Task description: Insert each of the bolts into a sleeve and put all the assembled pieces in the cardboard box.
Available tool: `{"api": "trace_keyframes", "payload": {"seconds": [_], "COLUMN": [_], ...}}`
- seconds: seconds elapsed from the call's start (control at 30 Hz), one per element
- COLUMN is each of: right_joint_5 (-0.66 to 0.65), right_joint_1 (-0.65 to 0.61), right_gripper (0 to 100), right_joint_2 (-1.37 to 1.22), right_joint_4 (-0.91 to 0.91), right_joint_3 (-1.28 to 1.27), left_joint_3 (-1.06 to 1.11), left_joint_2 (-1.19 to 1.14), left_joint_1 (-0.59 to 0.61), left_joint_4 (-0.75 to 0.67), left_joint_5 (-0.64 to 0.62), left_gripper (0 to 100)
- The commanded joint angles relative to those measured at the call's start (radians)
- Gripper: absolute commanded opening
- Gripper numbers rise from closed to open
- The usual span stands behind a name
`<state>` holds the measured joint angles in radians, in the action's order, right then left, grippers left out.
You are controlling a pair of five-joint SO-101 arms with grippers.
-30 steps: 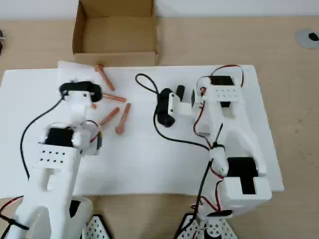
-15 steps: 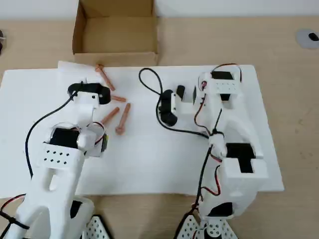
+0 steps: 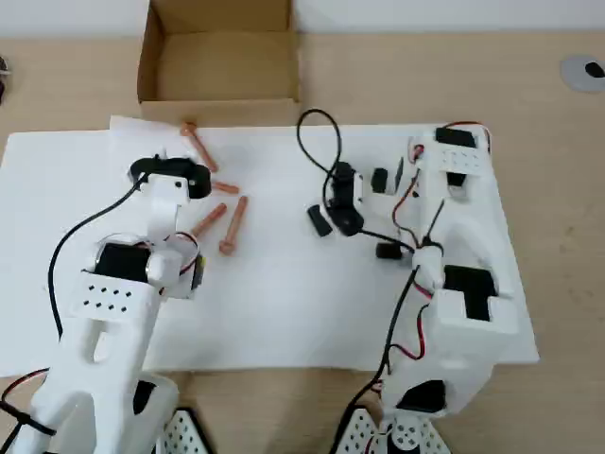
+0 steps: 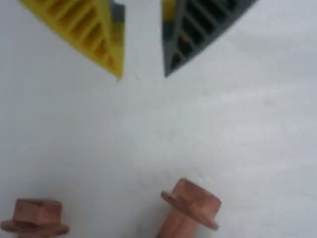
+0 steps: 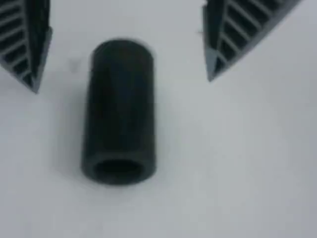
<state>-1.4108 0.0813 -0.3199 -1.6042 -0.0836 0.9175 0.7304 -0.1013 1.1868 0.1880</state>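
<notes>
Copper-coloured bolts (image 3: pixel 233 225), four in number, lie loose on the white sheet (image 3: pixel 284 303) that covers part of the wooden table (image 3: pixel 378 76). All four are near the left arm, between it and the cardboard box (image 3: pixel 222 57), which stands open-topped at the sheet's far edge.

Left wrist view: the left gripper (image 4: pixel 142 75) hangs over bare sheet with its jaws released, one yellow and one grey, and nothing between them. Two bolt heads (image 4: pixel 190 203) lie just beyond, apart from the jaws.

High view: the left arm's black wrist housing (image 3: pixel 170 175) covers one end of the bolt beside it.

Right wrist view: the right gripper (image 5: pixel 123 84) is spread wide to either side of one black sleeve (image 5: pixel 120 111). It lies on its side on the sheet, bore toward the camera, and touches neither jaw.

High view: three black sleeves (image 3: pixel 319 221) lie around the right arm's wrist, well apart from the bolts. A looped black cable (image 3: pixel 317 132) runs over the sheet beside them. A grey disc (image 3: pixel 581 71) sits on the table near its far right corner.
</notes>
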Motion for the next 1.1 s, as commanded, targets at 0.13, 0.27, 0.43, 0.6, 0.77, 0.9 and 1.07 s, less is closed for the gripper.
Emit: {"api": "trace_keyframes", "payload": {"seconds": [0.13, 0.27, 0.43, 0.6, 0.77, 0.9, 1.07], "right_joint_5": [-0.012, -0.011, 0.023, 0.083, 0.132, 0.135, 0.155], "right_joint_1": [0.004, -0.005, -0.005, -0.005, -0.007, -0.001, 0.001], "right_gripper": [26.0, 26.0, 26.0, 26.0, 25.8, 25.7, 21.0], "right_joint_2": [0.002, 0.002, 0.002, 0.004, 0.004, 0.005, 0.008], "right_joint_4": [-0.011, -0.006, 0.044, 0.123, 0.166, 0.170, 0.170], "right_joint_3": [0.013, -0.016, -0.059, -0.101, -0.101, -0.101, -0.099], "left_joint_3": [-0.014, -0.014, -0.014, -0.014, -0.014, -0.014, -0.014], "left_joint_2": [0.005, 0.005, 0.005, 0.005, 0.005, 0.005, 0.005], "left_joint_1": [-0.005, -0.005, -0.005, -0.005, -0.005, -0.005, -0.005], "left_joint_4": [0.003, 0.005, 0.005, 0.005, 0.005, 0.005, 0.005], "left_joint_5": [0.006, 0.006, 0.006, 0.006, 0.006, 0.006, 0.006], "left_gripper": [7, 7, 7, 7, 7, 7, 7]}}
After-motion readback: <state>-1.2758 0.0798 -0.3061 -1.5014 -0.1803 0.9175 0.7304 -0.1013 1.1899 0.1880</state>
